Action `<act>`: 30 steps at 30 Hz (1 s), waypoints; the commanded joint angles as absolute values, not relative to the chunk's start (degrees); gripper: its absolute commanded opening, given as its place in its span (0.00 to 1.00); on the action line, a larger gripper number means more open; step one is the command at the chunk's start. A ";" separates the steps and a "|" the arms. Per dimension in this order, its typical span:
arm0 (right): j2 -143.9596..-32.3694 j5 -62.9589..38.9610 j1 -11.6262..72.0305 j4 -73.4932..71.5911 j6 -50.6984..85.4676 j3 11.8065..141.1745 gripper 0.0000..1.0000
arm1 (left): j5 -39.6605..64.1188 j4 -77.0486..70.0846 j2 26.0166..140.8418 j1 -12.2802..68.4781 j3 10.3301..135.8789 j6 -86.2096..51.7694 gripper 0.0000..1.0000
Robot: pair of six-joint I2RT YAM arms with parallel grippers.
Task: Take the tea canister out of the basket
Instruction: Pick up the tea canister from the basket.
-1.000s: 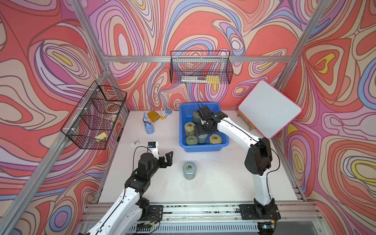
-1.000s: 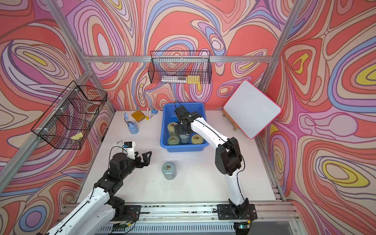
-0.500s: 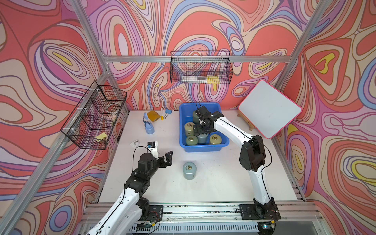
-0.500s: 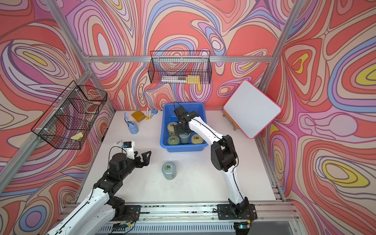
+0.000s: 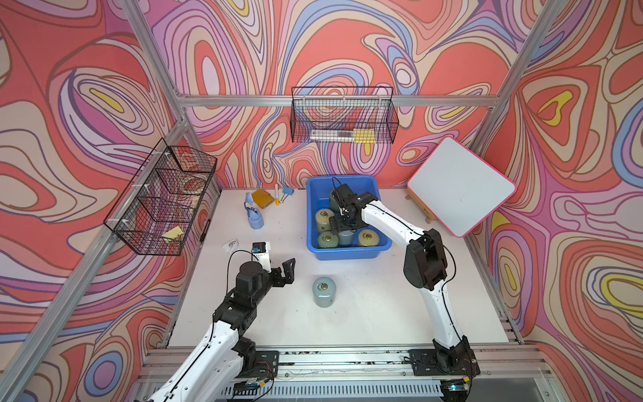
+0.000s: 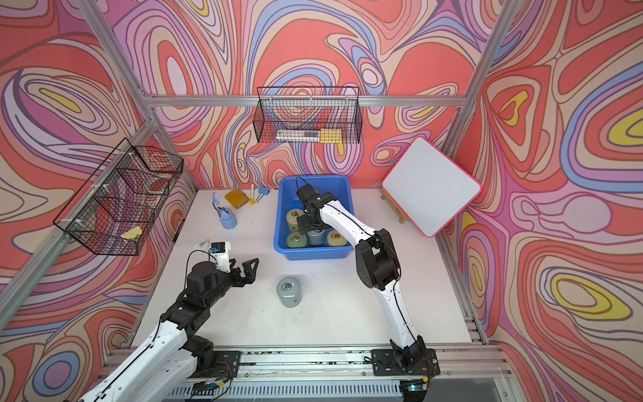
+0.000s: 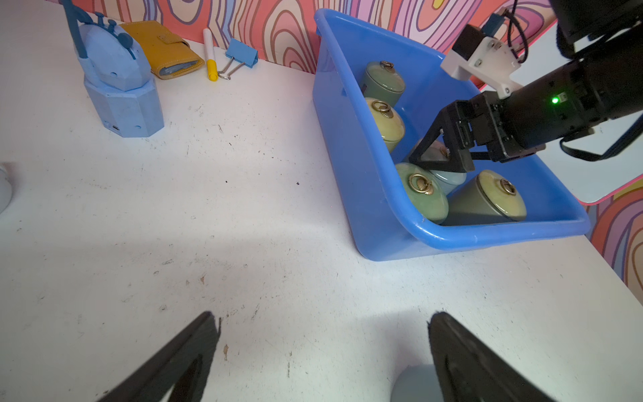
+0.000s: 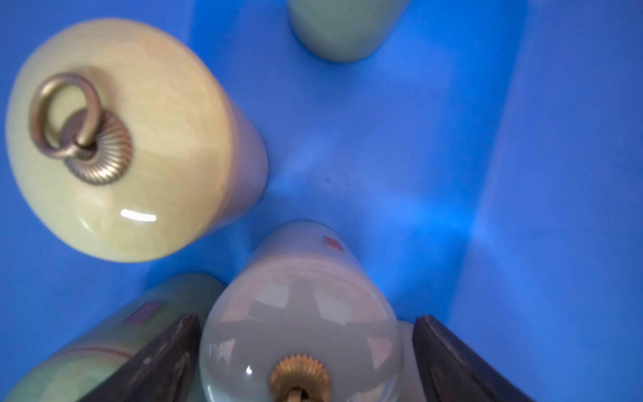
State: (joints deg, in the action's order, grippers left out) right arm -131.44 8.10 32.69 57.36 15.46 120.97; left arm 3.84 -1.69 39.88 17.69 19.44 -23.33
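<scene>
The basket (image 5: 348, 252) (image 6: 313, 252) (image 7: 487, 236) is a bright-blue tub at the back centre of the table, holding several upright tea canisters. My right gripper (image 5: 342, 228) (image 6: 306, 226) (image 7: 438, 156) (image 8: 306, 318) reaches down into it. Its jaws stand open on either side of a grey-blue tea canister (image 8: 299, 320) (image 5: 346, 238), one finger close against it, a narrow gap at the other. A yellow-green canister (image 8: 118, 139) stands beside it. My left gripper (image 5: 283, 275) (image 6: 248, 269) (image 7: 322, 316) hovers open and empty over the table's front left.
Another grey-blue canister (image 5: 323, 291) (image 6: 288, 291) (image 7: 414, 383) stands on the table in front of the basket, beside my left gripper. A blue device (image 5: 255, 217), yellow wallet (image 5: 262, 198) and marker lie back left. A whiteboard (image 5: 459, 186) leans back right. Black wire baskets (image 5: 342, 118) hang on the walls.
My right gripper has sunk lower into the basket and come down around the grey-blue canister, with its jaws narrowing slightly. The left arm has stayed still.
</scene>
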 commanded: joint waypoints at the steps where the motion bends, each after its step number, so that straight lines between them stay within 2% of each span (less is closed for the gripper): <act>1: -133.50 8.69 32.43 57.57 15.12 122.52 0.96 | 3.23 -1.53 39.95 17.81 20.61 -22.26 0.99; 13: -134.90 9.76 32.18 56.69 15.01 122.21 0.88 | 3.16 -1.58 39.99 17.82 20.61 -22.24 0.99; 25: -135.71 9.32 32.17 56.95 15.29 122.15 0.91 | 3.04 -1.41 39.90 17.84 20.58 -22.24 0.99; 30: -135.67 8.75 32.19 56.95 15.29 122.08 0.85 | 2.98 -1.50 40.00 17.76 20.61 -22.15 0.99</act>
